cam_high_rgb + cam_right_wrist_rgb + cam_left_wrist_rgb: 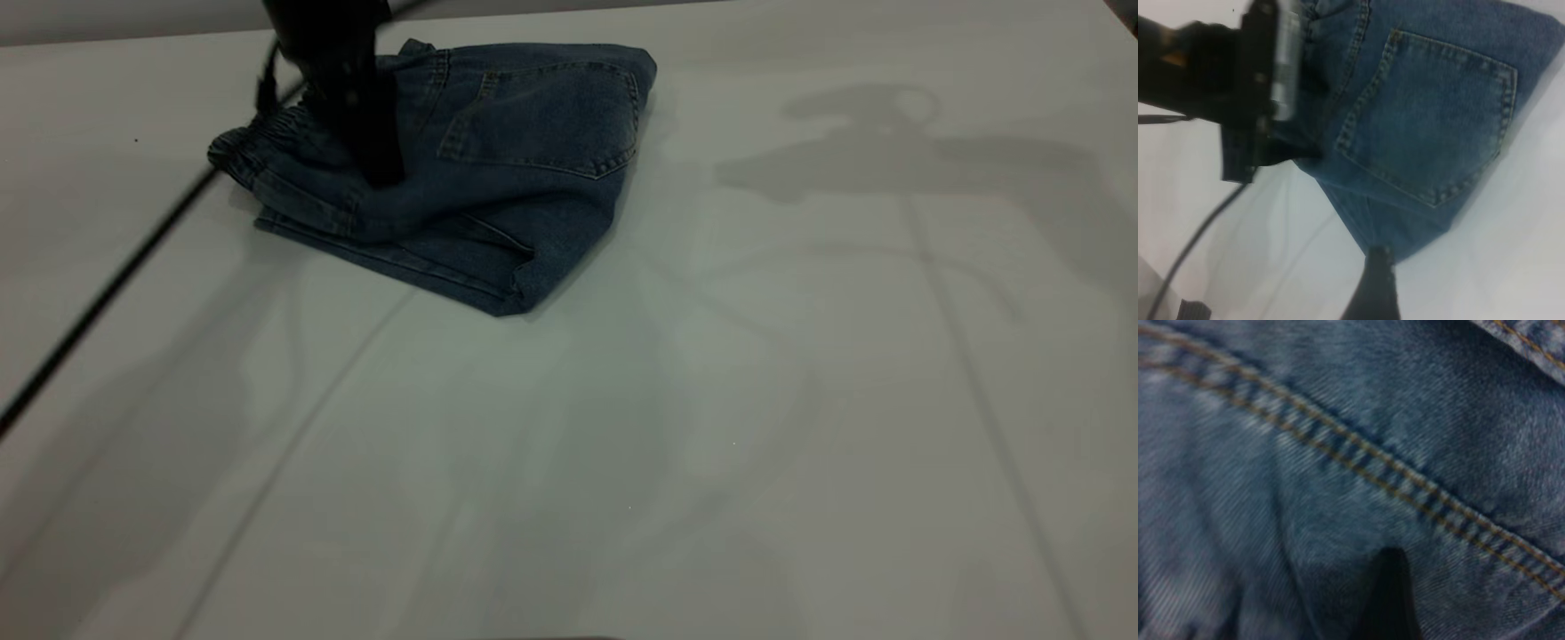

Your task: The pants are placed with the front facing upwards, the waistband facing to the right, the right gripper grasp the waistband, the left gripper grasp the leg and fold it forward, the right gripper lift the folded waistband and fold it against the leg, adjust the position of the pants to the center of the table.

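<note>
Exterior: pants (498,169) sit folded in a compact bundle at the far left of the tabletop (711,427), back pocket (542,120) facing up, waistband (267,133) bunched at the bundle's left edge. Left gripper (378,164) comes straight down onto the bundle next to the waistband, tip pressed into the denim. Can't tell from here whether its fingers are apart or pinched on cloth. A black cable (107,284) trails from that arm across the tabletop. Right arm is out of this view; only a shadow shows on the right side.

Left wrist: frame filled with denim and an orange double-stitched seam (1405,487). One dark fingertip (1388,600) sits right on the fabric. Finger state not readable here either.

Right wrist: pocket side of the pants (1431,113) up, left gripper (1278,143) on the bundle's far side. One finger (1375,287) of the right gripper shows just off the fold's corner, not touching cloth as far as I can see. That gripper is open.

Judgement: folds look done, recentring is left. Risks: if the left gripper drags with only top-layer contact, layers slide and the fold opens; the cable could snag the waistband edge.

No containers in view.
</note>
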### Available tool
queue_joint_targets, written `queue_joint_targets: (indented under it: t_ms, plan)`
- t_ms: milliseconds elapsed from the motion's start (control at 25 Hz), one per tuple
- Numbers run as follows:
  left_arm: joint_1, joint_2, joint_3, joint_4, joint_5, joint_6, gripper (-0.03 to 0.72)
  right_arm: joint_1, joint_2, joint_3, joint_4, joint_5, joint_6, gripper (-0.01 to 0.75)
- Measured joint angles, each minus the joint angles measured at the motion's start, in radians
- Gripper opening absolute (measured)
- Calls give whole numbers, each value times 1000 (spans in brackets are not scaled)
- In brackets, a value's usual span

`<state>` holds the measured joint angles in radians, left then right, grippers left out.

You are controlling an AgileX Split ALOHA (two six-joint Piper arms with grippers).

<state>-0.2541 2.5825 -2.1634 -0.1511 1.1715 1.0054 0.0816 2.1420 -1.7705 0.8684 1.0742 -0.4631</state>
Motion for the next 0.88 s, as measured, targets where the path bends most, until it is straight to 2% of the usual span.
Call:
queue_joint_targets:
  t_ms: [200,640,880]
  plan:
    - [-53,13,0,54,0,-142,587,0,0,0,0,21,0,592]
    - [-246,13,0,66,0,-799,587,0,0,0,3,25,-3,591]
    - [-284,13,-1,81,0,-835,587,0,0,0,3,25,-3,590]
